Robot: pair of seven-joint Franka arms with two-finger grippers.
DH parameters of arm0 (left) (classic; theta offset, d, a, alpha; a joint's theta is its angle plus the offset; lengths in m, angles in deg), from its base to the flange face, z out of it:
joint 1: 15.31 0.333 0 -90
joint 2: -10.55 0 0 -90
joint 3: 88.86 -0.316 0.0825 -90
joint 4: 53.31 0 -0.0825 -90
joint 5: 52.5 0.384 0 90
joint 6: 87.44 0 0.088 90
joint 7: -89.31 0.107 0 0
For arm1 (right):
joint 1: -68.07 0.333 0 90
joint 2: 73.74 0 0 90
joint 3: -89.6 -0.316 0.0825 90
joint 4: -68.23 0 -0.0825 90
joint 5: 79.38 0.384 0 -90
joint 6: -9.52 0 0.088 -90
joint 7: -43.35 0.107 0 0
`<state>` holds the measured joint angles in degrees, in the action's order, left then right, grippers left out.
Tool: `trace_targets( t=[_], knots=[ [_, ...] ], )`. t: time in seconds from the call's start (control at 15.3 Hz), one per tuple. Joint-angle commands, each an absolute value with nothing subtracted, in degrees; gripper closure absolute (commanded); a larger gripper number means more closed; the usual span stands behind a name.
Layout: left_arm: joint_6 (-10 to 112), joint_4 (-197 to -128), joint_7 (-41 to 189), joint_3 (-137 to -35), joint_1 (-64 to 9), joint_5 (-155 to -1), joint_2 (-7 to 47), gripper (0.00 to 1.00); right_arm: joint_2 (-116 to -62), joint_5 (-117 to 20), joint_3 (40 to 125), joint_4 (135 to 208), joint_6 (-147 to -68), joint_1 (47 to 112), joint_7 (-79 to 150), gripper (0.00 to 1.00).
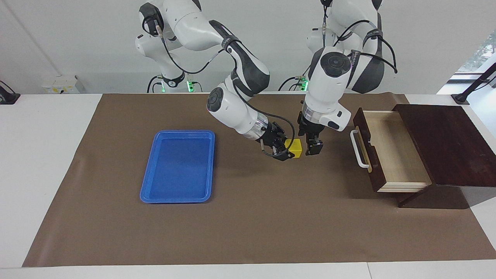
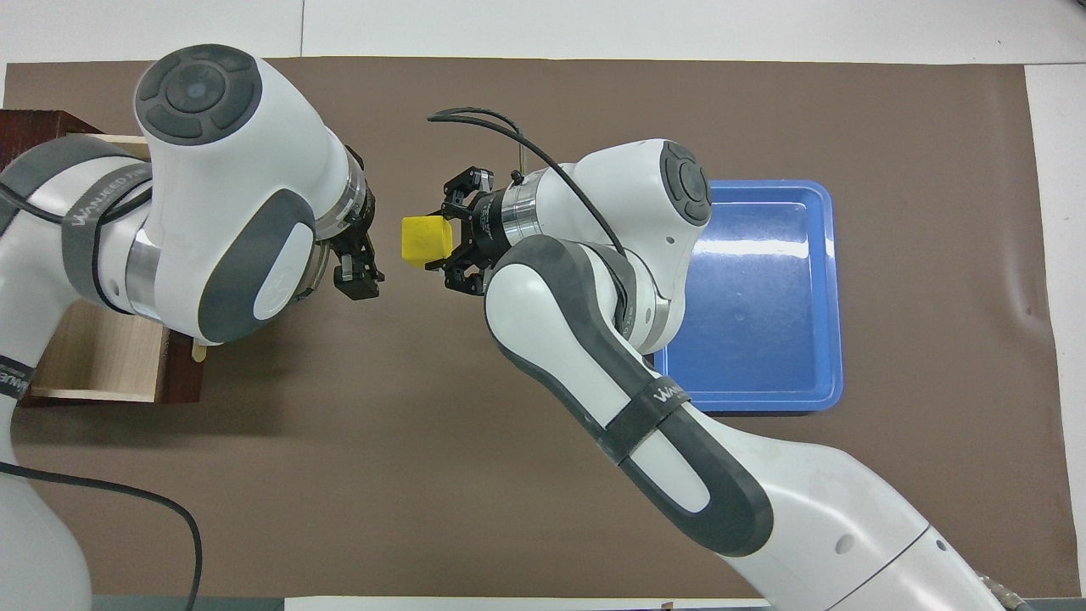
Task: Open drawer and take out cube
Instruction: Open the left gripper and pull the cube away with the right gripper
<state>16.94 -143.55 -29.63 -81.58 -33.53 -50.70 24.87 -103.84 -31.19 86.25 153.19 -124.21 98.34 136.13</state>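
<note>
The small yellow cube [image 1: 296, 147] is held up over the brown mat, between the blue tray and the drawer. My right gripper [image 1: 289, 150] is shut on it, reaching in sideways from the tray's end; the cube also shows in the overhead view [image 2: 422, 240], with the right gripper [image 2: 443, 242] beside it. My left gripper [image 1: 311, 142] hangs just beside the cube on the drawer's side, open and apart from it, as the overhead view [image 2: 361, 255] shows. The drawer [image 1: 391, 155] is pulled out of its dark wooden box [image 1: 445, 143], with its white handle [image 1: 358, 149] facing the cube. Its pale inside is bare.
A flat blue tray [image 1: 176, 134] lies on the mat toward the right arm's end of the table; its rim [image 2: 836, 297] shows in the overhead view. The left arm covers part of the drawer [image 2: 93, 356] from above. The brown mat [image 1: 252, 224] covers most of the table.
</note>
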Motion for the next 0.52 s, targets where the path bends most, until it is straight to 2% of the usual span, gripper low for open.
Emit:
trace_targets(
  t=[0.0, 0.2, 0.46],
  knots=[
    [15.6, -144.7, -24.0, -81.7, -31.2, -50.6, 23.5, 0.00, -104.1, -31.9, 85.8, 151.1, -122.5, 96.3, 137.3, 1.00],
    [16.4, -146.4, -17.3, -81.7, -27.7, -50.4, 22.8, 0.00, -103.0, -31.7, 85.7, 149.3, -117.1, 90.8, 137.4, 1.00],
    [19.6, -151.6, -12.5, -81.9, -23.7, -47.2, 20.8, 0.00, -100.0, -32.5, 86.0, 151.5, -109.9, 83.8, 136.6, 1.00]
  ],
)
